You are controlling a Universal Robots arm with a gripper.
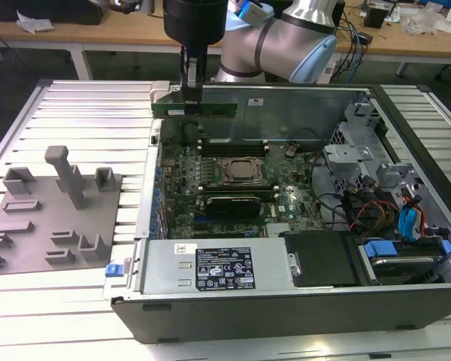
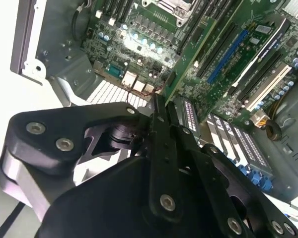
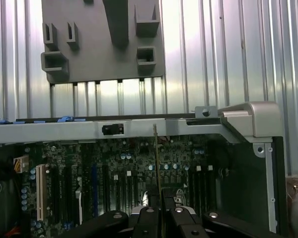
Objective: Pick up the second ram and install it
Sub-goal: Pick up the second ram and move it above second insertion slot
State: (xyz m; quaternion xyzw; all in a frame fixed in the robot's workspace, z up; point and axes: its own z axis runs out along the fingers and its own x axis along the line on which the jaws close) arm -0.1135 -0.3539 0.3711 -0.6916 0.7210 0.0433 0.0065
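The hand [image 1: 189, 102] is closed tight on the second ram [image 1: 218, 110], its two dark fingers pinching the flat faces of the stick near the middle of its length, so that green board sticks out on both sides of the grip. In the exterior view the stick hangs level, long edge down. It is held in the air over the far corner of the open computer case [image 1: 406, 135] on the exterior view's left, above the motherboard [image 1: 286, 203] and not seated in any slot. In the first wrist view the stick appears edge-on as a thin line rising from between the fingers [image 3: 148, 218], crossing the grey side wall of the case, with the rows of long slots on the motherboard spread beneath it. The second wrist view shows the hand's black linkage drawn together around the board, with no gap between pad and stick. Inside the case the processor socket [image 1: 240, 171] sits in the middle of the board, and the silver power supply [image 1: 218, 267] lies along the near side. On the slatted metal worktop [image 1: 83, 113], close by to the exterior view's left of the case, rests the grey fixture plate [image 1: 52, 226] with its upright blocks.
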